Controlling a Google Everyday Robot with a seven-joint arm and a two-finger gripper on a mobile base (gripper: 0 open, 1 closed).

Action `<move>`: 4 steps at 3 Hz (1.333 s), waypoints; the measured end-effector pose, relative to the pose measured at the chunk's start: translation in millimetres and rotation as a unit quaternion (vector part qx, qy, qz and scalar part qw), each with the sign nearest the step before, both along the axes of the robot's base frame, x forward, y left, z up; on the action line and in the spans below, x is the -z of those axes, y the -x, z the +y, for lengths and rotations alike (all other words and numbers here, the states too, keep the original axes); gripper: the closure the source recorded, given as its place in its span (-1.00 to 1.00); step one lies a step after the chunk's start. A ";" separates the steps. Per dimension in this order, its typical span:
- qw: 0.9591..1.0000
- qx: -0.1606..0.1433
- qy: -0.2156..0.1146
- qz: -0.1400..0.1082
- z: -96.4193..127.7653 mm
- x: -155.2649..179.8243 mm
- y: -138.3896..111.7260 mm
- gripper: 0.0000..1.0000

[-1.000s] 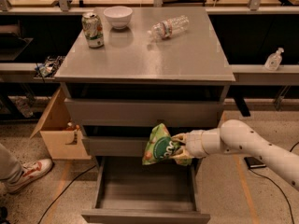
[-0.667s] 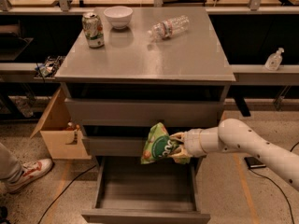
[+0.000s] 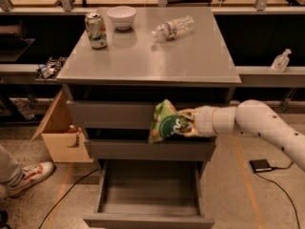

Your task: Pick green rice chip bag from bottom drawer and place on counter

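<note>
Light fell from above, leaving a pale sheen on the counter (image 3: pixel 190 56) and soft shadows beside the bowl (image 3: pixel 121 17) and can (image 3: pixel 96 30). Gaps between drawer fronts were black. The gripper (image 3: pixel 187 126), clasping the bag (image 3: pixel 166 123) before them, was evenly lit. The bottom drawer (image 3: pixel 150 192) lay dim.

Glossy green rice chip bag (image 3: pixel 164 123) in the gripper (image 3: pixel 184 124), below the counter (image 3: pixel 190 56) of dull brushed metal.

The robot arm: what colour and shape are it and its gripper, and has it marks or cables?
The arm is a smooth white rounded tube with small dark dots along it and ring seams near the wrist; no cables show on it. The gripper, in front of the drawer fronts at the green rice chip bag, looks pale tan.
</note>
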State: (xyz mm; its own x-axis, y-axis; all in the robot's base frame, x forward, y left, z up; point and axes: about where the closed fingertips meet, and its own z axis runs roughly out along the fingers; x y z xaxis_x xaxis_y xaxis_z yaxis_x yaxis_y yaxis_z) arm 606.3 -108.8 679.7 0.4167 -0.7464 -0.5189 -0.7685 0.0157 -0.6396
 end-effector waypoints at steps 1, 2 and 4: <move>0.998 0.004 0.018 -0.061 -7.2 -47.6 -5.9 1.00; 0.991 0.014 0.042 -0.129 -13.3 -97.9 0.0 1.00; 0.981 0.033 0.056 -0.182 -23.0 -135.0 13.9 1.00</move>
State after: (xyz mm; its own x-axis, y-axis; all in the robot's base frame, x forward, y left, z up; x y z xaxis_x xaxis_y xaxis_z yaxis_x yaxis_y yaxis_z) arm 592.4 -131.8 814.6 0.5081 -0.8219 -0.2573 -0.4883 -0.0288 -0.8722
